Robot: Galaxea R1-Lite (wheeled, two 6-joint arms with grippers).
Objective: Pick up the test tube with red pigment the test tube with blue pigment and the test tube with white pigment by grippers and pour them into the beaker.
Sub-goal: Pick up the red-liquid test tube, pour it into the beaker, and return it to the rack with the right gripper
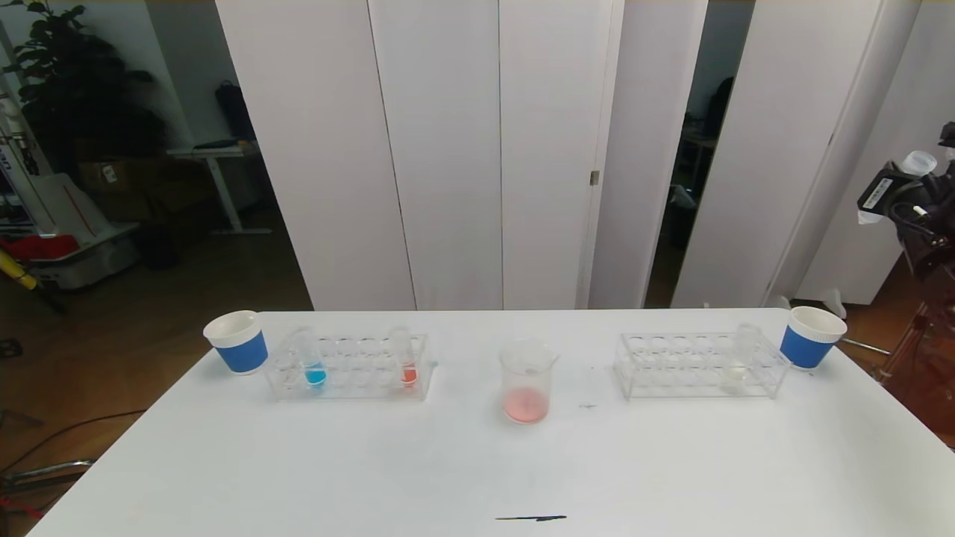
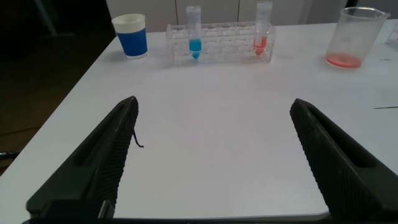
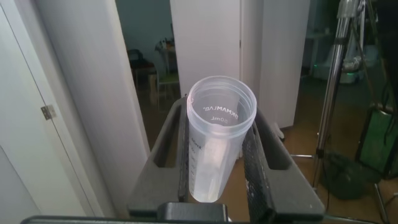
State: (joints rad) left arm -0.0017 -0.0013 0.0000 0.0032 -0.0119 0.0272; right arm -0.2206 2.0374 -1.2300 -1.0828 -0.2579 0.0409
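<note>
**Bench layout, left to right, with one emptied tube held off the table at right.**

A paper cup (image 1: 237, 341) stands by the left rack (image 1: 349, 367), which holds the test tube with blue pigment (image 1: 311, 359) and a tube of orange-red liquid (image 1: 404, 356), both upright so nothing spills. The left gripper (image 2: 211, 158) hovers off the table's near edge, short of that rack, fingers spread wide, apparently lined up to reach a tube. The beaker (image 1: 528, 382) sits centrally, within either arm's reach, a pinkish layer at its bottom. The right rack (image 1: 701, 364) carries the test tube with white pigment (image 1: 741, 356), beside a second cup (image 1: 812, 337). The right gripper (image 3: 216, 163), raised beyond the table's right edge, is clamped on a clear tube (image 3: 217, 134) that looks drained, probably clear of the pour.
</note>
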